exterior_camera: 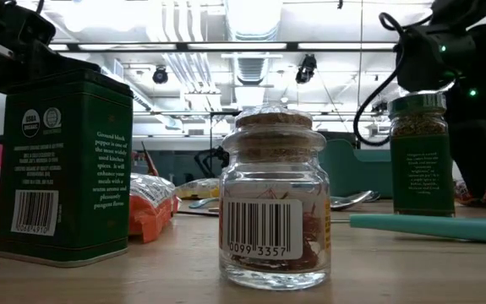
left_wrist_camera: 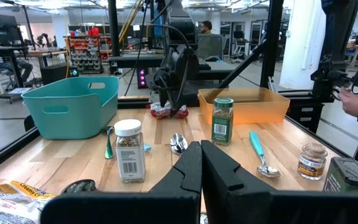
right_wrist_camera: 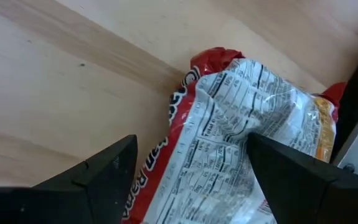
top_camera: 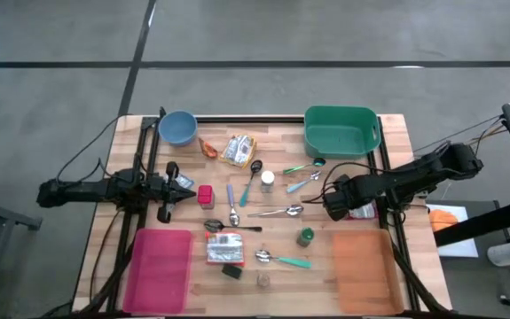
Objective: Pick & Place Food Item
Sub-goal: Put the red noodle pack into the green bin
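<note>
Red-and-silver crinkled foil snack packet [right_wrist_camera: 241,124] lies on the wooden surface [top_camera: 396,133] by its right edge, directly beneath the right end effector [right_wrist_camera: 191,168], whose wide-open, empty fingers straddle it; the left end effector [left_wrist_camera: 200,168] waits shut.

In the high view a table [top_camera: 388,128] fills the frame's middle. A bowl [top_camera: 177,128] sits at its upper left, a tub [top_camera: 341,131] at upper right. One tray [top_camera: 159,268] lies at lower left, another tray [top_camera: 365,270] at lower right. Spoons [top_camera: 277,212], jars [top_camera: 305,236] and packets [top_camera: 238,149] lie scattered between them at centre.
</note>
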`<move>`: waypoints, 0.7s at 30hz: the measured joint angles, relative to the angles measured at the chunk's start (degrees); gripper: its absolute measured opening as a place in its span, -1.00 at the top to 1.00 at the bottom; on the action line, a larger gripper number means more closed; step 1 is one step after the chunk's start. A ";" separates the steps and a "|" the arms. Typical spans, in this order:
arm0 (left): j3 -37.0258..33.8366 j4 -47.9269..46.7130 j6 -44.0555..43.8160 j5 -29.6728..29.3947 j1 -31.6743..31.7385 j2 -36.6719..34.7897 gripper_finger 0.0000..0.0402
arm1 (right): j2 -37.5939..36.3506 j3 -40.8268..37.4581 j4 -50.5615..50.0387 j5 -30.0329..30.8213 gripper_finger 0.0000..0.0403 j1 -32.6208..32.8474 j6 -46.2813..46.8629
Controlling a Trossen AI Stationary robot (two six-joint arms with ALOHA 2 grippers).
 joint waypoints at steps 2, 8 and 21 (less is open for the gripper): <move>0.01 0.03 0.01 -0.01 0.00 0.00 1.00 | 0.88 0.05 0.10 0.00 -0.49 0.00 -0.02; 0.00 0.02 0.00 -0.01 0.00 0.00 1.00 | 2.56 0.84 -0.09 -0.10 -0.49 0.02 -0.08; 0.00 0.02 0.01 0.00 0.00 0.02 1.00 | 2.37 1.06 -0.08 -1.27 0.07 0.02 -0.19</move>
